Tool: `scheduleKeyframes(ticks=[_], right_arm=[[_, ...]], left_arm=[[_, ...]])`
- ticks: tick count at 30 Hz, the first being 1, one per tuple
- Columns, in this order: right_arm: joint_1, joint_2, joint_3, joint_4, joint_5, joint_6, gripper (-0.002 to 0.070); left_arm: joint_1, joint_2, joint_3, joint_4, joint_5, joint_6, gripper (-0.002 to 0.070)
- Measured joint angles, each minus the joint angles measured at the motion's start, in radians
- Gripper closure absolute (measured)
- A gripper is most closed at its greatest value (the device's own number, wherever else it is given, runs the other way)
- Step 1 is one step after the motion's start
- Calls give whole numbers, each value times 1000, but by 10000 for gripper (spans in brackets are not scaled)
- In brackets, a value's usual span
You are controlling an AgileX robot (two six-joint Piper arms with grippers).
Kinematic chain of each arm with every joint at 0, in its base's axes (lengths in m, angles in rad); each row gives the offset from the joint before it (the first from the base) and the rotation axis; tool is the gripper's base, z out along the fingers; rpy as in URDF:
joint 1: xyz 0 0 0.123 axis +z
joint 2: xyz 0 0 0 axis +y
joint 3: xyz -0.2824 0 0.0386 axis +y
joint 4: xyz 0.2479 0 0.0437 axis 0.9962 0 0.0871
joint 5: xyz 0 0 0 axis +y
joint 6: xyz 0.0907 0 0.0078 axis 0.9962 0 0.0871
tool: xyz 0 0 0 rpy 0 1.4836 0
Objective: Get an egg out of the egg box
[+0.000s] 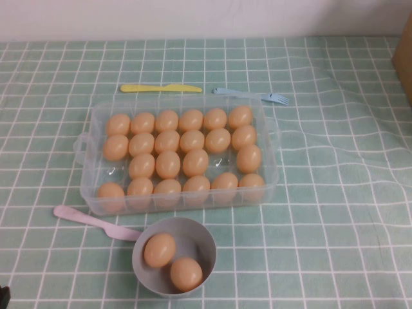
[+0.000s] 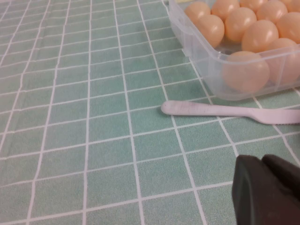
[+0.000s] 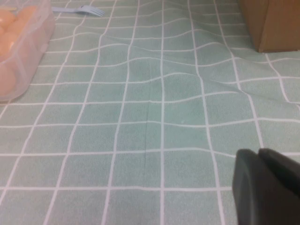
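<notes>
The tablecloth (image 1: 335,193) is pale green with a white grid. Tan-orange eggs (image 1: 168,164) fill the clear egg box (image 1: 270,174); two more lie in the grey bowl (image 1: 205,248). A pink knife (image 1: 90,220), yellow knife (image 1: 159,88) and light-blue fork (image 1: 251,94) lie around it. Both grippers, left (image 2: 267,192) and right (image 3: 267,187), are black.

— What sort of place is this?

— A staged tabletop rather than a real kitchen. A green checked tablecloth (image 1: 335,193) covers everything, rumpled on the right, with a plain white wall (image 1: 193,16) behind.

— Why staged?

— The props look like toy tableware: a yellow plastic knife (image 1: 161,88), a blue plastic fork (image 1: 252,95), a pink plastic knife (image 1: 96,223), a grey bowl (image 1: 193,241). A cardboard box (image 1: 403,58) sits at the right edge.

— Any stove, sink, shelves?

— Only cloth, props and wall show.
</notes>
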Motion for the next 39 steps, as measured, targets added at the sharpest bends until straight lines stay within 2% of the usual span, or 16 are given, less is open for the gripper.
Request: scheduleKeyframes(ticks=[27,31,39], right_arm=[[0,0,0,0,0,0,694],[0,0,0,0,0,0,694],[0,0,0,0,0,0,694]], left_arm=[[0,0,0,-12,-8,-5,680],[0,0,0,-122,-45,-5,680],[0,0,0,-487,-170,-5,680]])
